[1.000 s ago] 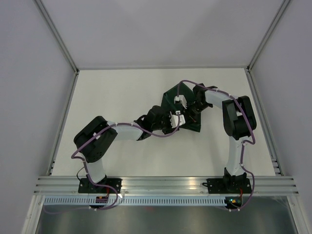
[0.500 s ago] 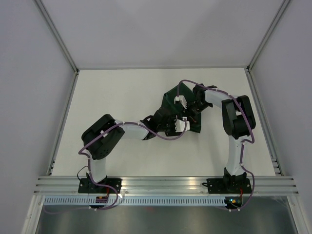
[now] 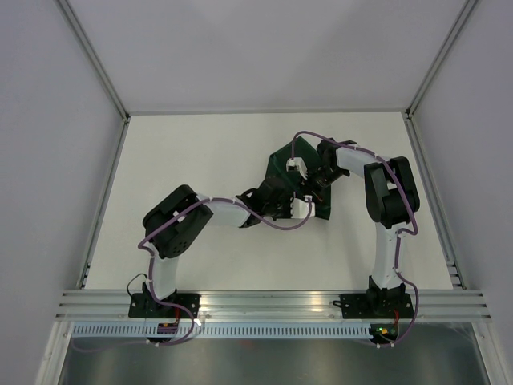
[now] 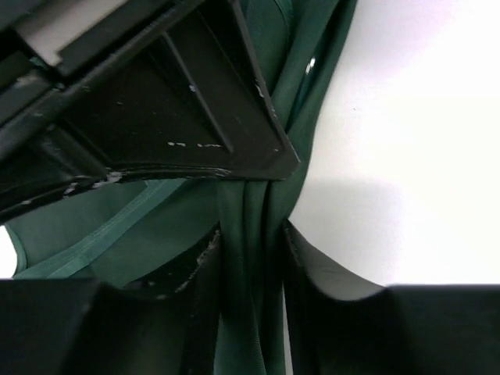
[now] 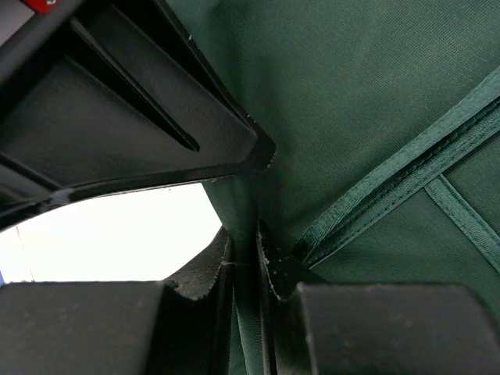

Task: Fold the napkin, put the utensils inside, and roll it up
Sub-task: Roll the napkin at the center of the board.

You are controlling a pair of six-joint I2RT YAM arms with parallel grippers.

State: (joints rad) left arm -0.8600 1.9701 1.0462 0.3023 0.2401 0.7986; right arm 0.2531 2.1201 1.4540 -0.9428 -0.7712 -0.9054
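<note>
Napkin, dark green cloth with stitched hem [image 3: 279,160], sits on the white table top [image 3: 200,160], right of centre and between the two arms' ends. Outline from above is an irregular polygon, not a neat rectangle, and much of it is hidden under the wrists. The layers look doubled over in places, so I can't call any fold finished.

Left gripper [image 4: 250,250] is clamped on a gathered bundle of the cloth; several pleats fill the gap between its fingers, right at the napkin's edge with bare table beside it. Right gripper [image 5: 244,250] is pinched on a thinner fold, with the hem strips running off to one side. Top view puts both grippers close together over the near-right part of the cloth.

Utensils: not visible in any view. They could be under the cloth or the arms; can't tell.

Progress call: early, step one in hand. Both arms hold fabric, so folding looks mid-way at best. Left to do: finish and flatten the fold, place the utensils inside, roll it up. No roll shape yet.
</note>
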